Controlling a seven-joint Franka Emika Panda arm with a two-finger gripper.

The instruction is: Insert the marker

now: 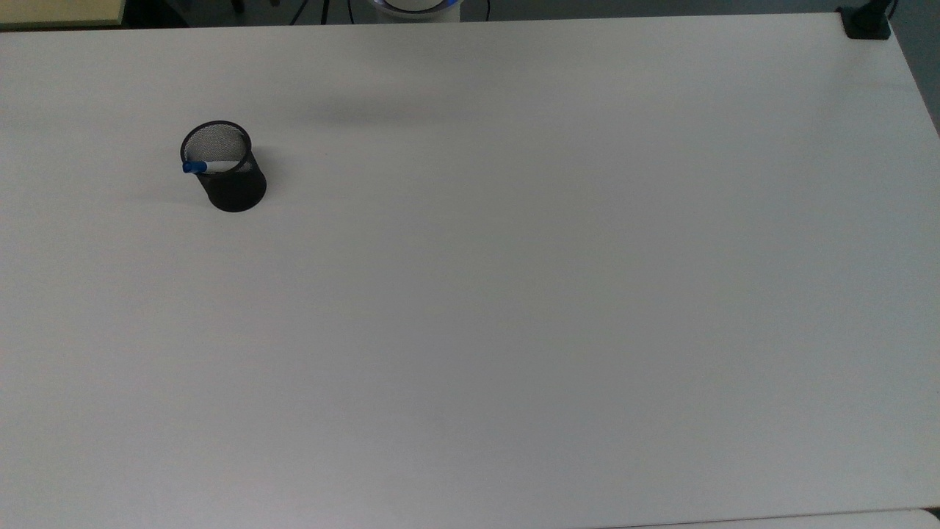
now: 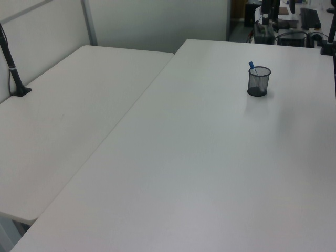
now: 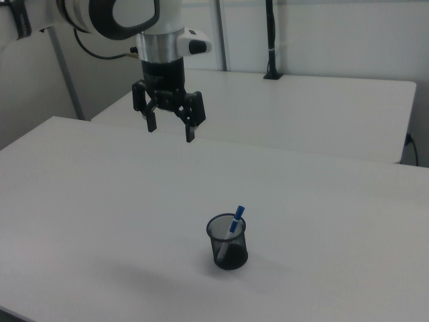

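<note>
The marker stands inside the black mesh cup, leaning on the rim with its blue cap sticking out. In the left view the blue cap of the marker pokes above the cup. In the right view the marker leans in the cup. My gripper hangs high above the table, up and to the right view's left of the cup, open with nothing between its fingers.
The white table spreads wide around the cup. A second white table adjoins it on the left view's left. A black clamp post sits at the top view's far right corner.
</note>
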